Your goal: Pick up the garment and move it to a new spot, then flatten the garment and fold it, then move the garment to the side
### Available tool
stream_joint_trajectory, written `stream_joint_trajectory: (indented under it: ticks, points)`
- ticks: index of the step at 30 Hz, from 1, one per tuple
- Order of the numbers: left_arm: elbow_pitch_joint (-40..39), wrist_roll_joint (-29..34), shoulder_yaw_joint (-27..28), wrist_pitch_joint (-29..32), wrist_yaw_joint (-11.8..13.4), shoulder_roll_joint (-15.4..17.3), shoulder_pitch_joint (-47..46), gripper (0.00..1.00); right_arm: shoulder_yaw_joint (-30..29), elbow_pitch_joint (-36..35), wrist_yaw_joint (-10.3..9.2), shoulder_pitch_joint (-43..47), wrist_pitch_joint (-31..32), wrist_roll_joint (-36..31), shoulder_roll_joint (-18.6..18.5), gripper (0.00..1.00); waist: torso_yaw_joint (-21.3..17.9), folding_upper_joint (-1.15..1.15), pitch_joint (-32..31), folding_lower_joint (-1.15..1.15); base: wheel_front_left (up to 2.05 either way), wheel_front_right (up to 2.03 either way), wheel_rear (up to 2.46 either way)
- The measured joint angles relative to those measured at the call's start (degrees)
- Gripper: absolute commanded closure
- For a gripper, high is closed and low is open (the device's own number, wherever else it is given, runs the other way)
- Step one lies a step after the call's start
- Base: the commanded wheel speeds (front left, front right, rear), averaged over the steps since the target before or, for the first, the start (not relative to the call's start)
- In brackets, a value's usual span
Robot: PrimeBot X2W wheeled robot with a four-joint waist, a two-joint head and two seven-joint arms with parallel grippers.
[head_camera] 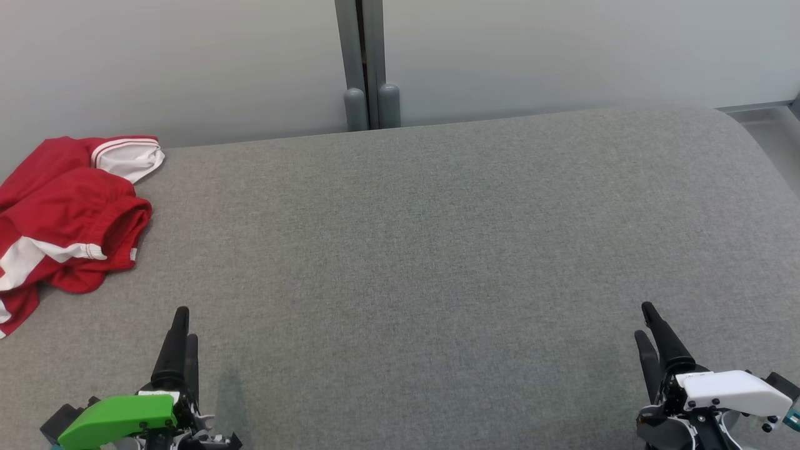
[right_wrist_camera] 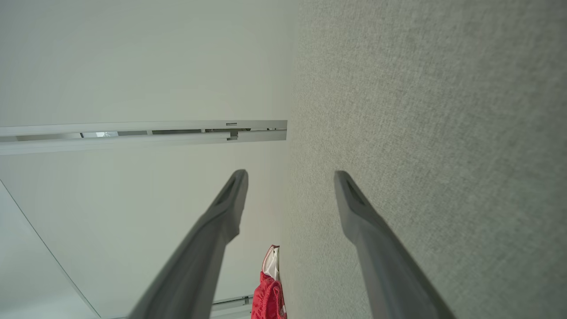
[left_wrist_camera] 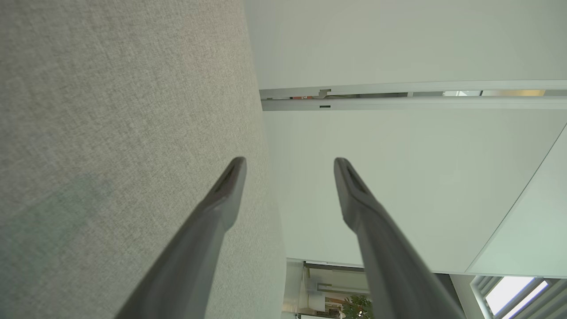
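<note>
The left gripper [head_camera: 185,325] sits low above the grey fabric surface [head_camera: 437,250], its green-housed wrist close to the robot and its fingers pointing forward toward the pale wall panels [head_camera: 187,62]. It is rolled onto its side, so in the head view one finger shows stacked against the other. In the left wrist view its fingers [left_wrist_camera: 221,208] stand well apart with nothing between them, one seen against the fabric and the other against the wall. The right gripper [head_camera: 644,320], with a white housing, mirrors this pose at the other side: low, pointing forward, rolled on edge. Its fingers [right_wrist_camera: 359,217] are likewise spread wide and empty. Neither gripper touches the cloth. The garment [head_camera: 69,219], red shorts with white bands, lies crumpled on the surface ahead of the left gripper and out to its left, well apart from its fingertips. From the right gripper it lies far off across the whole surface, showing small beyond the fingers in the right wrist view.
</note>
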Motion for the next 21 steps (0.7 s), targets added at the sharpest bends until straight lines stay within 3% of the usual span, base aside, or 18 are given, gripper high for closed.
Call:
stream_joint_trajectory:
  ticks: [10,21]
  points:
    - [-2.41,6.87,-0.96,-2.52,0.00,0.01,0.34,0.00,-0.04,-3.02,0.00,0.03,-2.50,-11.23,-0.04,0.00,0.11,0.00,0.08,0.00,0.00,0.00,0.00]
    - [-6.20,21.45,-2.57,-5.01,1.43,0.05,0.33,0.00,1.03,-7.39,0.00,0.02,-4.97,-26.68,-0.20,0.00,0.35,0.00,0.23,0.00,0.00,0.00,0.00]
